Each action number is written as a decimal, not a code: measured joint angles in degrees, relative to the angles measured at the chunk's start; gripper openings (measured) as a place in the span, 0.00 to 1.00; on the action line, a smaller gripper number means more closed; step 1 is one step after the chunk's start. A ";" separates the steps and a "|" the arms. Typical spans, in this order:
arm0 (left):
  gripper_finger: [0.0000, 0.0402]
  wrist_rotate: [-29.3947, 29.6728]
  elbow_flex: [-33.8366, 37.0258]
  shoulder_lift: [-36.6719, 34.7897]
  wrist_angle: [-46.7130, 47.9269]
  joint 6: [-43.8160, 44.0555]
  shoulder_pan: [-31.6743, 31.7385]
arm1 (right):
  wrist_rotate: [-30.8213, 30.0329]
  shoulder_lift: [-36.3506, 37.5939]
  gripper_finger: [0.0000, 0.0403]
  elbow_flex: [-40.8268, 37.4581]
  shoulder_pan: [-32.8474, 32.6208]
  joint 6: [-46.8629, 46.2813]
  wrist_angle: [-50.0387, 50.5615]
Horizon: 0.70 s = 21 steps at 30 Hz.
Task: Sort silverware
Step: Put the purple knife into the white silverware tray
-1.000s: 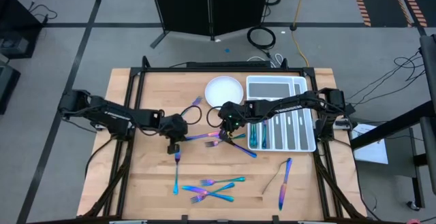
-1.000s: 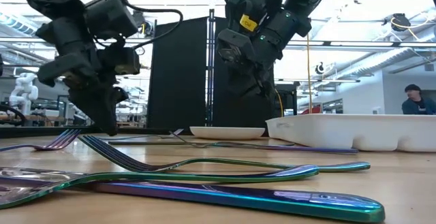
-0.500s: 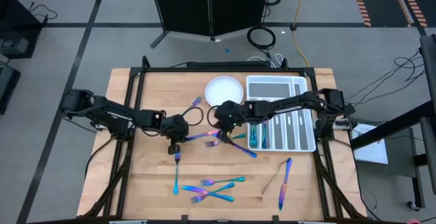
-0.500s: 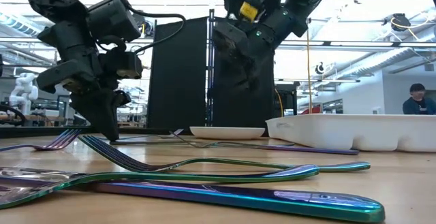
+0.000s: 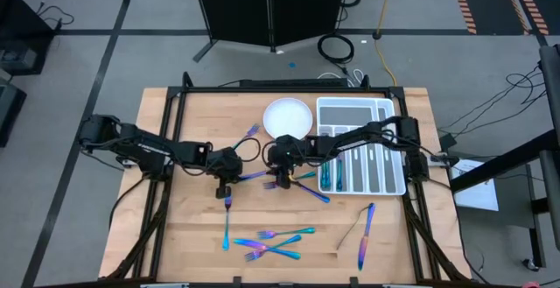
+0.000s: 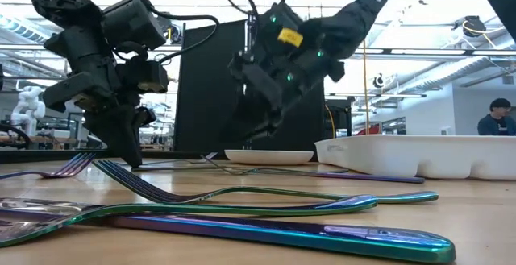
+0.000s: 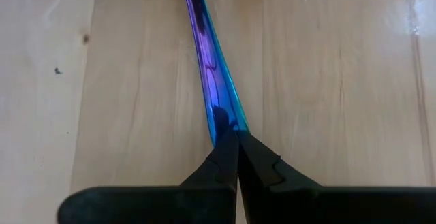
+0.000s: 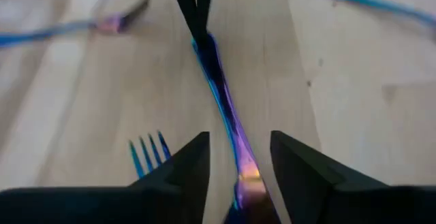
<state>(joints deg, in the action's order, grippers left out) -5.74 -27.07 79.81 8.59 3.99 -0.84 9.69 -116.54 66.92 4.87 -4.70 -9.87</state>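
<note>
Left gripper (image 5: 225, 186) is down at table centre, fingers pressed together and pinching the end of one iridescent utensil (image 7: 210, 81), which lies flat on the wooden table (image 5: 192, 235) and runs away from the fingertips toward 3 o'clock in the high view. The right gripper (image 5: 278, 179) sits at that utensil's other end, fingers (image 8: 189, 166) partly open, straddling it without touching. Beside it, a fork's tines (image 8: 146, 152) rest on the wood. Toward 6 o'clock, a loose cluster of forks (image 5: 271, 242) lies on the table, and at about 4 o'clock a knife (image 5: 365, 234) lies alone. Another piece (image 5: 227, 222) lies just below the left gripper. The white cutlery tray (image 5: 393, 148) at 2 o'clock holds a few pieces in its compartments, with the round white plate (image 5: 288, 115) beside it at 12. In the low view, a person (image 6: 498, 117) shows in the far room.
</note>
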 joint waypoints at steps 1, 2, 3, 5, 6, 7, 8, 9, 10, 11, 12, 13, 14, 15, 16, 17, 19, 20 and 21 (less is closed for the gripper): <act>0.00 0.00 0.34 0.01 -0.79 0.07 0.00 | 0.32 -0.63 0.38 0.00 0.03 0.68 -0.01; 0.00 -0.02 0.69 0.00 -1.33 0.17 0.00 | 0.57 -0.95 0.39 0.00 0.03 1.17 -0.03; 0.00 -0.02 1.03 0.00 -1.85 0.17 0.00 | 0.60 -1.29 0.39 0.00 0.03 1.46 0.34; 0.00 -0.07 1.77 -0.02 -2.58 0.58 0.00 | 0.60 -1.45 0.39 0.00 0.03 2.37 1.78; 0.00 -0.09 2.13 -0.03 -2.90 1.28 0.00 | 0.62 -1.45 0.39 0.00 0.03 3.03 2.88; 0.00 -0.11 2.38 -0.04 -2.95 1.59 0.00 | 0.60 -1.45 0.39 0.00 0.03 3.82 3.61; 0.00 -0.14 2.54 -0.04 -3.05 1.66 0.00 | 0.61 -1.45 0.39 0.00 0.03 4.67 4.39; 0.00 -0.20 2.67 -0.04 -3.21 1.66 0.00 | 0.63 -1.45 0.39 0.00 0.03 5.29 5.16; 0.00 -0.24 2.77 -0.04 -3.40 1.66 0.00 | 0.66 -1.45 0.39 0.00 0.03 5.74 5.81; 0.00 -0.24 2.82 -0.04 -3.51 1.66 0.00 | 0.69 -1.45 0.39 0.00 0.03 6.12 6.35; 0.00 -0.24 2.85 -0.04 -3.77 1.68 0.00 | 0.73 -1.43 0.39 0.02 0.03 6.56 7.37; 0.00 -0.24 2.90 -0.04 -4.08 1.70 0.00 | 0.77 -1.37 0.39 0.06 0.03 7.14 8.58; 0.00 -0.24 2.93 0.00 -4.34 1.70 0.00 | 0.77 -1.33 0.39 0.13 0.03 7.40 9.67; 0.00 -0.24 2.97 0.00 -4.52 1.70 0.00 | 0.78 -1.31 0.39 0.16 0.03 7.47 10.30; 0.00 -0.24 3.01 0.00 -4.66 1.70 0.00 | 0.82 -1.27 0.39 0.17 0.03 7.44 10.64; 0.00 -0.24 3.01 0.02 -4.70 1.68 0.00 | 0.86 -1.25 0.39 0.17 0.03 7.43 10.79; 0.00 -0.24 3.01 0.04 -4.74 1.68 0.00 | 0.90 -1.25 0.39 0.17 0.03 7.60 11.06; 0.00 -0.24 3.01 0.04 -4.74 1.68 0.00 | 0.86 -1.25 0.39 0.17 0.03 7.81 11.22; 0.00 -0.23 3.01 0.04 -4.74 1.68 0.00 | 0.76 -1.25 0.39 0.17 0.03 7.85 11.51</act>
<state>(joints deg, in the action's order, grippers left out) -5.97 -24.05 79.85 3.86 5.67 -0.84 10.45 -117.80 67.09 4.91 3.15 1.63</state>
